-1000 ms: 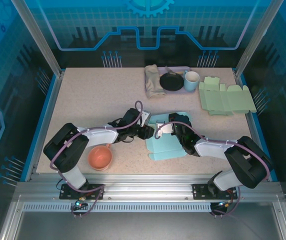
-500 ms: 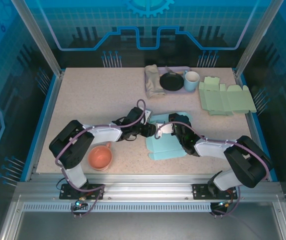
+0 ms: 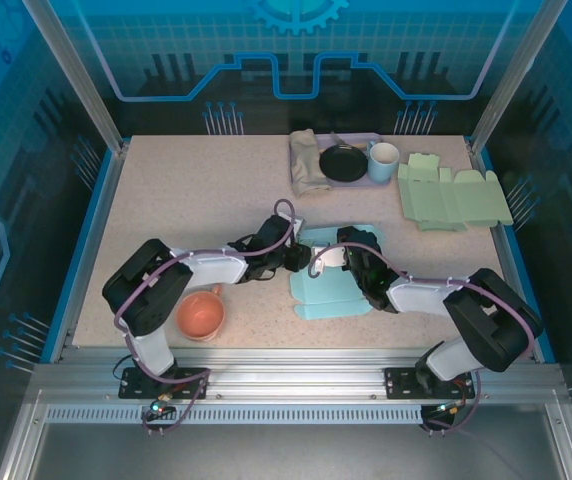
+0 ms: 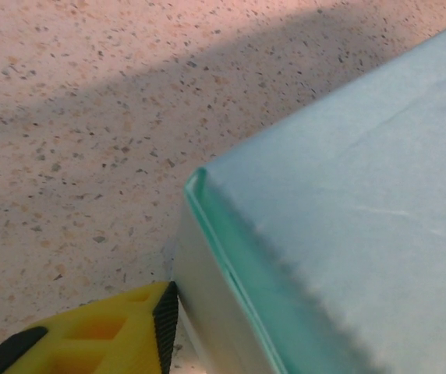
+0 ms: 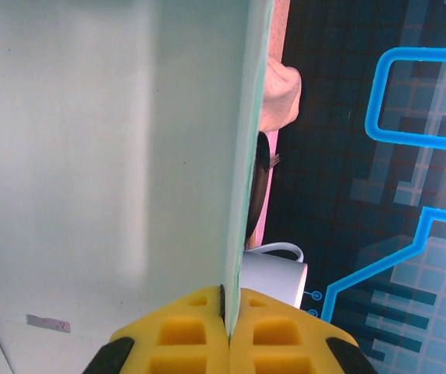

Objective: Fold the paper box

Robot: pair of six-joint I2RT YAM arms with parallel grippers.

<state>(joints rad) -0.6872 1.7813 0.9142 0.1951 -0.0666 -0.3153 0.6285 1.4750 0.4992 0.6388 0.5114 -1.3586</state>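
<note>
The light teal paper box (image 3: 332, 296) lies partly folded at the table's middle, between my two arms. My right gripper (image 3: 352, 250) is over its back part, and the right wrist view shows the gripper (image 5: 227, 310) shut on an upright panel of the box (image 5: 114, 156), seen edge-on between both yellow fingers. My left gripper (image 3: 301, 258) is at the box's left edge. In the left wrist view one yellow finger (image 4: 122, 336) has its black pad against the box's pale side wall (image 4: 207, 312); the other finger is hidden behind the box.
An orange bowl (image 3: 201, 313) sits at the front left by the left arm. At the back, a pink tray (image 3: 374, 139) holds a beige cloth (image 3: 308, 162), a black pan (image 3: 343, 163) and a light blue mug (image 3: 383, 161). Flat green box blanks (image 3: 453, 196) lie back right.
My left gripper has moved slightly back, up against the box's left edge. The box's front part has shifted a little. The right gripper keeps its hold.
</note>
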